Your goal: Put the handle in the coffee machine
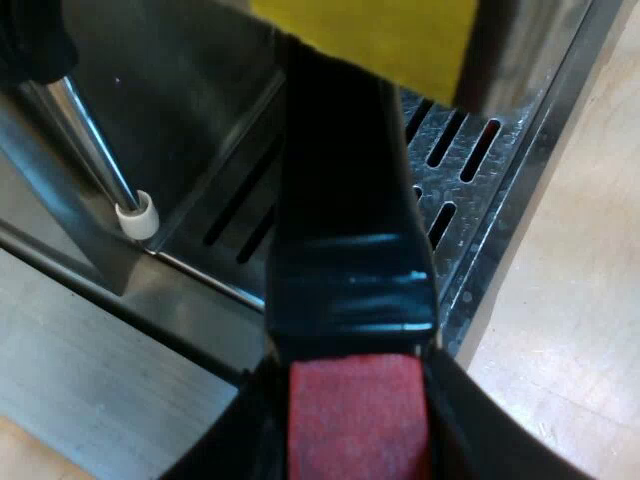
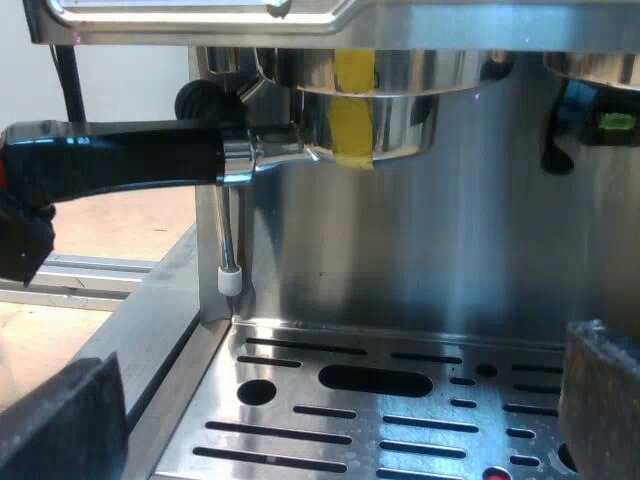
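Note:
The holder's black handle runs from its red end up to the machine's front, under a strip of yellow tape. My left gripper is shut on the handle at the red end, one finger on each side. In the right wrist view the holder's metal head sits up at the round brew head and its handle sticks out level, with the left gripper at its far end. My right gripper is open over the drip tray, holding nothing.
A steam wand with a white tip hangs beside the holder, over the edge of the slotted drip tray. The wand stands to one side of the handle. The machine's steel front wall rises behind the tray. A wooden tabletop lies beside the machine.

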